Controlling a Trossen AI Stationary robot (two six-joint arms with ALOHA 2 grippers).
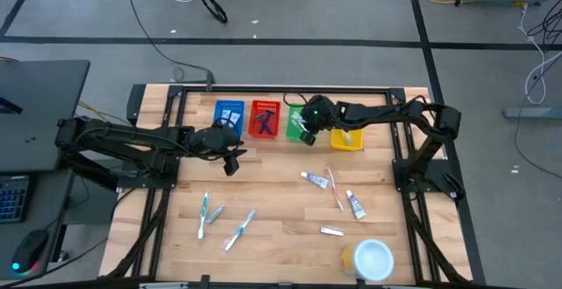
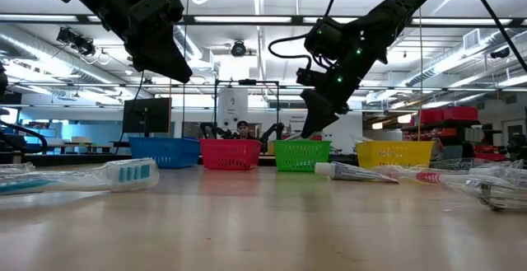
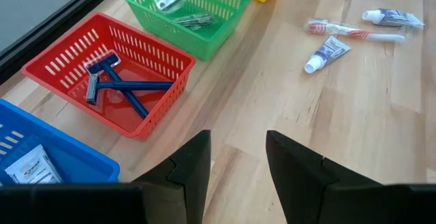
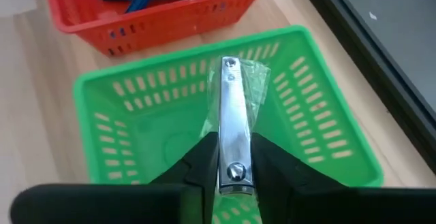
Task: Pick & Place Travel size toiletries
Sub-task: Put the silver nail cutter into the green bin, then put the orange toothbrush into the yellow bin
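My right gripper (image 4: pixel 235 163) is over the green basket (image 4: pixel 122 108) and shut on a silvery nail clipper (image 4: pixel 231 108) in clear wrap. In the high view it stands at the far side of the table (image 1: pixel 307 133). My left gripper (image 3: pixel 237 156) is open and touches nothing. It hovers above bare wood near the red basket (image 3: pixel 146 125), which holds blue razors (image 3: pixel 112 84). White-and-teal toothbrushes (image 1: pixel 204 214) lie near left. Small tubes (image 1: pixel 314 180) and a red-and-white toothbrush (image 1: pixel 335 190) lie right of centre. My right gripper pinches the nail clipper between its two fingers at the riveted end (image 4: pixel 234 150), and the fingers lie along its length. The rest of the clipper sticks out ahead of the fingertips. It is lifted clear above the green basket's inside.
A blue basket (image 1: pixel 229 116), the red, the green and a yellow basket (image 1: pixel 347 139) stand in a row along the far edge. A round white-and-yellow container (image 1: pixel 372 259) sits near right. A small packet (image 1: pixel 331 231) lies beside it. Bare wood shows at table centre.
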